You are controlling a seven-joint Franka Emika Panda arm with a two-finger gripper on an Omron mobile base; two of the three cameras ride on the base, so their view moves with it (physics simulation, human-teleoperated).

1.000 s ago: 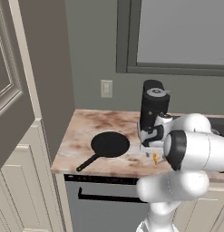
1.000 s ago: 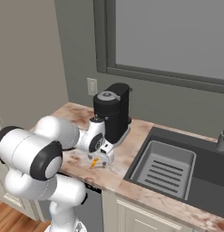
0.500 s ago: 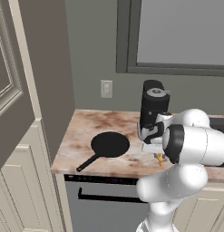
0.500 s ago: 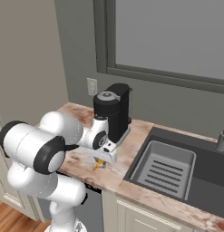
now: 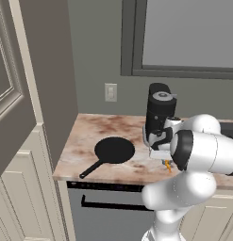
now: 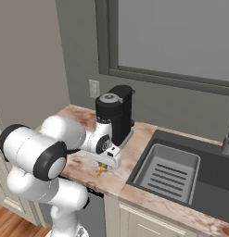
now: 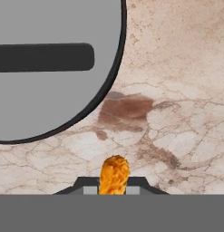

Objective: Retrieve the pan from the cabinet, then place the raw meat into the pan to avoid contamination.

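On the marbled pink-and-cream stone counter (image 5: pixel 113 126), going from left to right in the left base view, the tall cream cabinet with raised-panel doors (image 5: pixel 16 122) stands at the far left with its upper door swung open toward the camera. Next comes the flat, round, matte all-black frying pan (image 5: pixel 114 150), lying on the counter with its long thin straight handle pointing toward the front edge. Farther right a black cylindrical coffee machine (image 5: pixel 159 113) stands against the grey wall. Just in front of it the white arm's gripper (image 5: pixel 166 162) reaches down to the counter. The raw meat (image 7: pixel 114 175) is a tiny orange-yellow elongated piece with a rough, crumbly surface, well apart from the pan. In the hand view it stands between the two dark finger tips (image 7: pixel 89 186), which are pressed against its sides. At the far right, in the right base view, a dark sink with a ribbed grey basin (image 6: pixel 168 173) is set into the counter.
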